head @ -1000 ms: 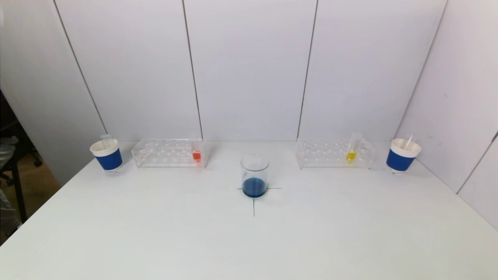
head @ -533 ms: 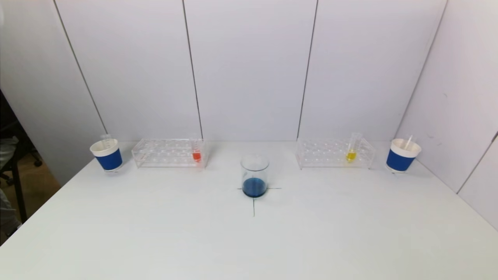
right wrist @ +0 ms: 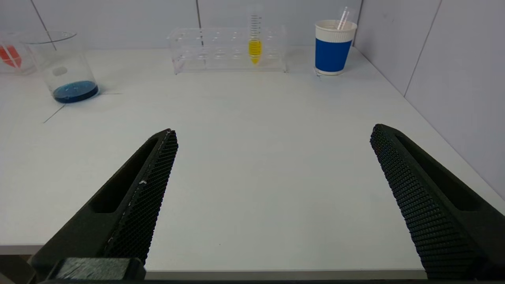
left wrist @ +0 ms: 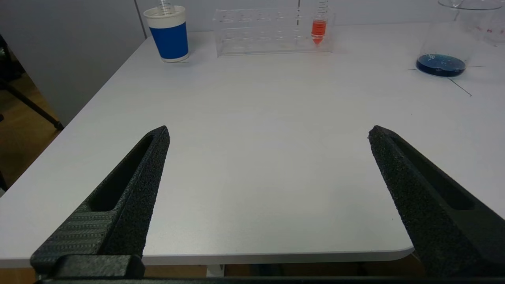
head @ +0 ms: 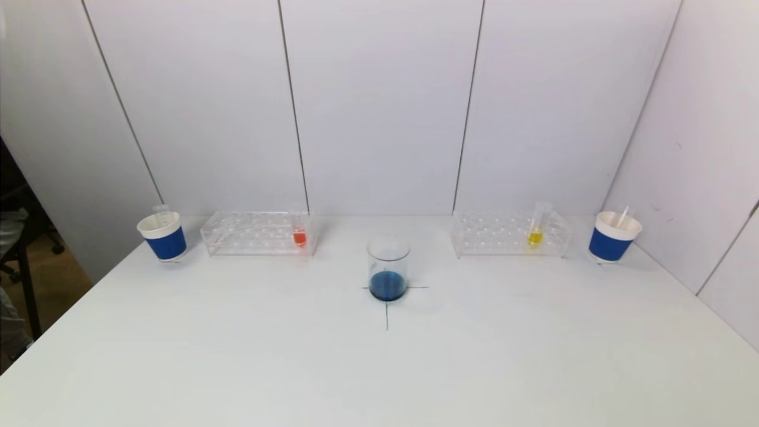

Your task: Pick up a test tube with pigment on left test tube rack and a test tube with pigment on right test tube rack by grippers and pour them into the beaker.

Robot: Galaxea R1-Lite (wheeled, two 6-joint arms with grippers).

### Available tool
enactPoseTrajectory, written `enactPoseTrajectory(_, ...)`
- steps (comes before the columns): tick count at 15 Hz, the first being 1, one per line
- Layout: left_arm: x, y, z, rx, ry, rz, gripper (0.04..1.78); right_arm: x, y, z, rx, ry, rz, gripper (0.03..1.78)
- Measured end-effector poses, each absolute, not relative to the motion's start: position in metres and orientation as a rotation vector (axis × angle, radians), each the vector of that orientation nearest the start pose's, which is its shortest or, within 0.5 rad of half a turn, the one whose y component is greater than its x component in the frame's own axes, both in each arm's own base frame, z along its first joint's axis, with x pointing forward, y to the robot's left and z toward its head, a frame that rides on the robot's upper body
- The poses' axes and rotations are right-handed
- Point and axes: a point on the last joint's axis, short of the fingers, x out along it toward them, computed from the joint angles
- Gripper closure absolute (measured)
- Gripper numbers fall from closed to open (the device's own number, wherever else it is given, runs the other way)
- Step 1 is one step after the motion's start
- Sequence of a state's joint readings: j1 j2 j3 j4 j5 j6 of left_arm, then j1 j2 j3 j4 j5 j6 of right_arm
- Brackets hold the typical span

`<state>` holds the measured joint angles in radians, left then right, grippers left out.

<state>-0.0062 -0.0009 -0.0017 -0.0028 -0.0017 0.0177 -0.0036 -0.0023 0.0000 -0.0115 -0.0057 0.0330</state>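
Note:
A glass beaker with blue liquid stands at the table's centre on a drawn cross. The clear left test tube rack at the back left holds a test tube with orange-red pigment at its right end. In the clear right test tube rack stands a test tube with yellow pigment. Neither arm shows in the head view. My left gripper hangs open over the table's near left edge, far from the orange-red tube. My right gripper is open above the near right edge, far from the yellow tube.
A blue-and-white paper cup with an empty tube stands at the far left, another cup with a tube at the far right. White wall panels close the back and right side. The table's left edge drops to the floor.

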Motion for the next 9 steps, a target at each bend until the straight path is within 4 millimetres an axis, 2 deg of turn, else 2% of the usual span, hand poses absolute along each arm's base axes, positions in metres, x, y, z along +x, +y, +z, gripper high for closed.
enactPoseTrajectory(9, -0.023, 0.0001, 0.0762, 0.017, -0.005, -0.008, 0.06, -0.023, -0.0005, 0.076, 0.034, -0.008, -0.029, 0.04)
